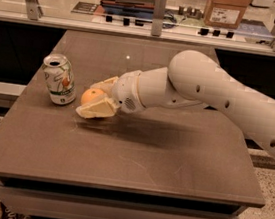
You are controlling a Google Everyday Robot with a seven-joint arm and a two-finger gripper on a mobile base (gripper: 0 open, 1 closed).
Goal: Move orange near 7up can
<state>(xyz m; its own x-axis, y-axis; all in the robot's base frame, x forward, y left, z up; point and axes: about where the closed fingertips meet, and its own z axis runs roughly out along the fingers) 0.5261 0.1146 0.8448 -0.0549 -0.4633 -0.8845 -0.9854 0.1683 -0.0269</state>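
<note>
Camera view: gripper (91, 101) opens around smooth round orange (93, 95); beside upright 7up can (59, 79).

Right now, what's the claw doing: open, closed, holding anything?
The claw: open around the orange, close beside the 7up can, apart from it.

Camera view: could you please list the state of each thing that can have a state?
orange: between the open jaws, on the table, close beside the 7up can, not touching it.
7up can: upright on the table, top looks opened.
gripper: jaws open around the orange, next to the can.
</note>
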